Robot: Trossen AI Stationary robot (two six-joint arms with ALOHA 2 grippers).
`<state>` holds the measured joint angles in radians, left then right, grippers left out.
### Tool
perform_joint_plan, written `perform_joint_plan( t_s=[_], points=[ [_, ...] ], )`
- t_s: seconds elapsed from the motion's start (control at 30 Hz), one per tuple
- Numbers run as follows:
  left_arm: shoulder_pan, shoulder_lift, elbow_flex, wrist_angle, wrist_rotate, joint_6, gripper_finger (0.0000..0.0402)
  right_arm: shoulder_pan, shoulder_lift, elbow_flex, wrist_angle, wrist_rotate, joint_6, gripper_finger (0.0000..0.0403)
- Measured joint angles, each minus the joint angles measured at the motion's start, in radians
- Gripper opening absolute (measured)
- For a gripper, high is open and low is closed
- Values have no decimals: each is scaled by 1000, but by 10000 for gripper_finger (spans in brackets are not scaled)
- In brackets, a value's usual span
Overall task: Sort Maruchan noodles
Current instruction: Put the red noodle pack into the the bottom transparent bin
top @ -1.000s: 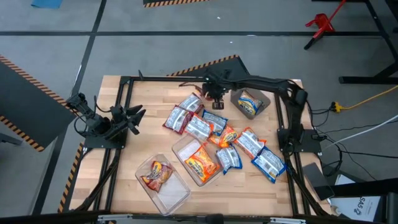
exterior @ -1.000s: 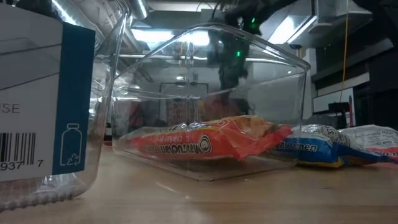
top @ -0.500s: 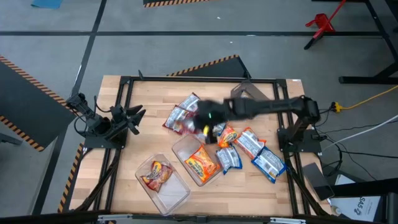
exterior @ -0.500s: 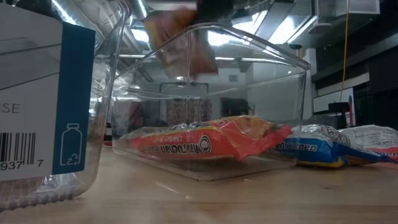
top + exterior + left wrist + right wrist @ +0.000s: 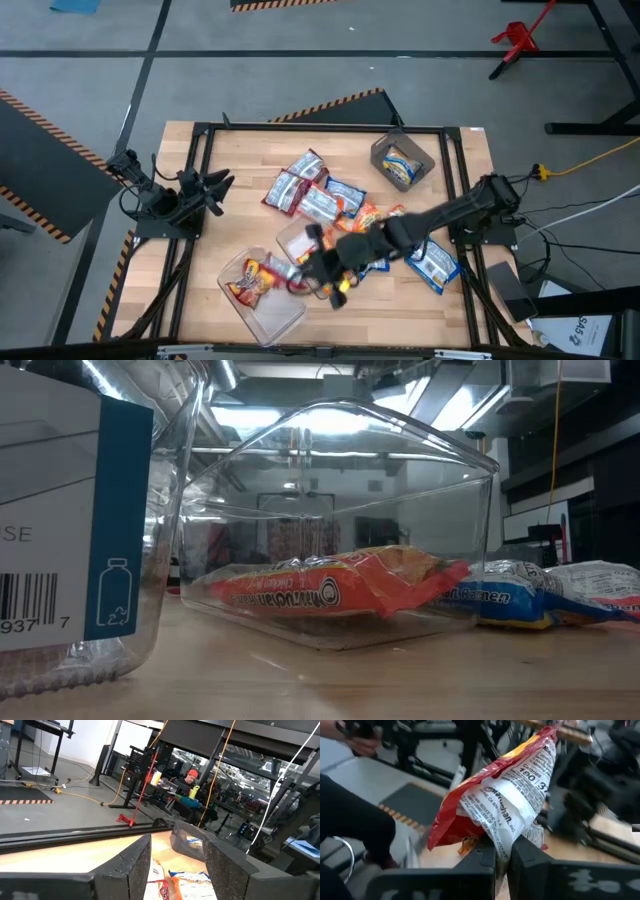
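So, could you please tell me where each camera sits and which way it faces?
High: overhead, straight down on the table; both arms show.
Low: table level, looking through a clear tub; no arm visible.
Left wrist: past the open left fingers toward the grey tub.
Right wrist: past the right fingers, shut on a red packet.
Shared: high also shows the grey tub.

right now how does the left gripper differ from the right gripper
The left gripper is open and holds nothing; the right gripper is shut on a red noodle packet. The left gripper waits at the table's left edge; the right gripper reaches across near the two clear tubs. Both have two dark fingers.
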<state>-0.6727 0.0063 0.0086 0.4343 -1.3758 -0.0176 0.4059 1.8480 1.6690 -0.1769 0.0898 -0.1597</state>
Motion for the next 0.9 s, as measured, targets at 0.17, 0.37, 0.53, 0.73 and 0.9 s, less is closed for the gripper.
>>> perform_joint_plan(
  t_s=[0.17, 0.37, 0.53, 0.73, 0.9],
  points=[
    [0, 0, 0, 0, -22, 2, 172, 42, 105, 0, 159, 16, 29, 0],
    [0, 0, 0, 0, -52, 19, 172, 39, 205, 0, 240, 46, 89, 0],
    [0, 0, 0, 0, -52, 20, 172, 38, 255, 0, 220, 73, 110, 0],
    [0, 0, 0, 0, -55, 20, 172, 38, 284, 0, 182, 95, 156, 3],
    [0, 0, 0, 0, -55, 20, 172, 36, 285, 0, 120, 103, 157, 34]
  ],
)
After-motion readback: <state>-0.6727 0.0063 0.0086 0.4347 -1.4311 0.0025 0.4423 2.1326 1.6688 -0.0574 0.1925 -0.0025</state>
